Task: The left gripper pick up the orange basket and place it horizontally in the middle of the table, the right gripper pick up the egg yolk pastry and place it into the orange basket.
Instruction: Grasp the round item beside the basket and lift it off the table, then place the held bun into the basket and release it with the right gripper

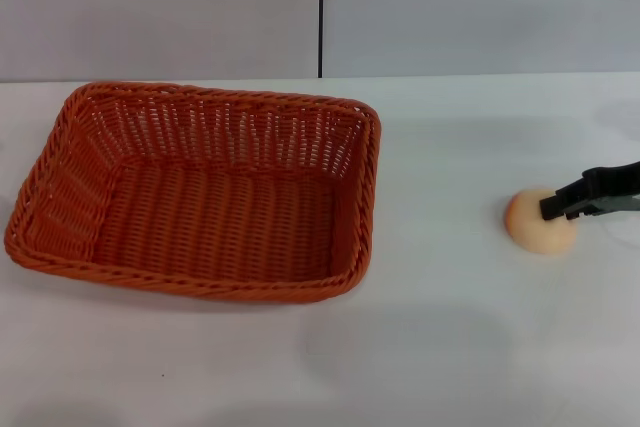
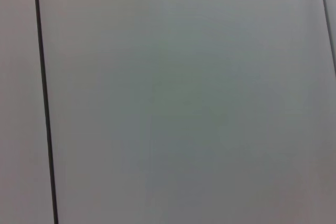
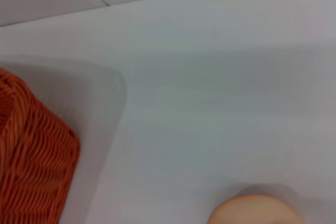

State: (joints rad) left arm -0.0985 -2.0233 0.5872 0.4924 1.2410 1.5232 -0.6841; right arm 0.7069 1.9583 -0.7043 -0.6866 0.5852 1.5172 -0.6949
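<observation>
Black claw tip of the right gripper (image 1: 556, 207) entered the head view from 3 o'clock and overlapped the upper right of the egg yolk pastry (image 1: 538, 224). Only one dark finger end showed against the bun, so how wide the jaws stood, and whether they had hold of it, could not be told. Contact versus a hover just above the dome also could not be told.

Count: one pastry, one basket, one gripper in view.

The pastry sat on the white table (image 1: 450, 337) at about 3 o'clock of the scene, pale orange-beige, dome up. In the right wrist view the egg yolk pastry (image 3: 254, 211) showed only as a rounded top at the frame edge, with bare table (image 3: 220, 103) around it.

The orange basket (image 1: 60, 247) lay flat and open-side up at 9 o'clock from the pastry, well apart from it, long side across the table, nothing inside. A corner of it (image 3: 37, 166) appeared in the right wrist view.

The left gripper was out of every view; the left wrist view held only a grey wall panel (image 2: 184, 103) with dark seams.
</observation>
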